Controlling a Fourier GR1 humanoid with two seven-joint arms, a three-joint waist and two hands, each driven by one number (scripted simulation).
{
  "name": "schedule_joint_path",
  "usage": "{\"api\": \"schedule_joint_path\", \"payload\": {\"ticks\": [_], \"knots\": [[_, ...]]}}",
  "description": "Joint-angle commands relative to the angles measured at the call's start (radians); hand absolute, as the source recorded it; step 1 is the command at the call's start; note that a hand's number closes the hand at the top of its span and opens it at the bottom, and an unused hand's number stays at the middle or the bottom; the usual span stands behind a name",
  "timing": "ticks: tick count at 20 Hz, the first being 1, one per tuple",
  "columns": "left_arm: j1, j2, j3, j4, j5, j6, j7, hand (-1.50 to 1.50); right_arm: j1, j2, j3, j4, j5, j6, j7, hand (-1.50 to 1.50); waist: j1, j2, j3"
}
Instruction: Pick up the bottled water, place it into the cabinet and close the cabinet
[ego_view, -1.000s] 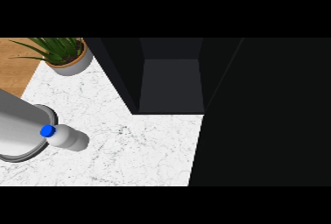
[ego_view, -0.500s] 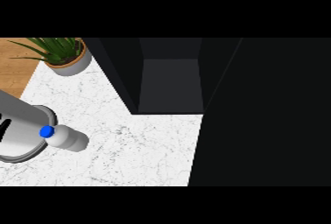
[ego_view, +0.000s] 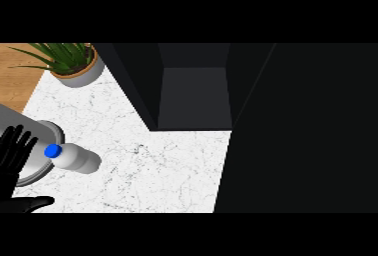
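The bottled water, clear with a blue cap, stands on the white marble counter at the left in the head view. My left hand shows at the left edge, open, fingers straight and spread upward, thumb low near the frame's bottom. Its fingertips stand just left of the bottle's cap without holding it. The dark cabinet stands open at the centre back, its grey inside bare. My right hand is out of view.
A grey round object sits right behind the bottle and hand at the left. A potted green plant stands at the back left beside a wooden surface. A large dark panel fills the right side.
My left hand has come up into view at the left edge, beside the bottle's cap. The bottle and cabinet have not moved.
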Motion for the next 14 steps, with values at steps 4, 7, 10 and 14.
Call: {"api": "schedule_joint_path", "payload": {"ticks": [4, 7, 10, 14], "knots": [[-0.063, 0.058, 0.039, 0.289, -0.037, -0.048, -0.139, -1.50, 0.046, -0.050, 0.037, -0.122, 0.098, -0.019, 0.041, -1.50, -0.007, 0.000, -0.002], [-0.086, 0.021, -0.003, 0.288, -0.075, -0.013, -0.141, -1.50, 0.063, -0.070, 0.030, -0.103, 0.070, -0.012, -0.004, -1.50, -0.008, 0.000, -0.001], [-0.083, -0.001, -0.016, 0.425, -0.139, -0.026, -0.305, -1.50, 0.036, -0.058, 0.036, -0.066, 0.086, -0.035, -0.022, -1.50, -0.016, 0.003, -0.003], [-0.151, 0.025, -0.011, 0.604, -0.177, -0.021, -0.426, -1.50, 0.008, -0.077, -0.030, -0.073, 0.035, -0.034, 0.006, -1.50, -0.006, 0.004, -0.002]]}}
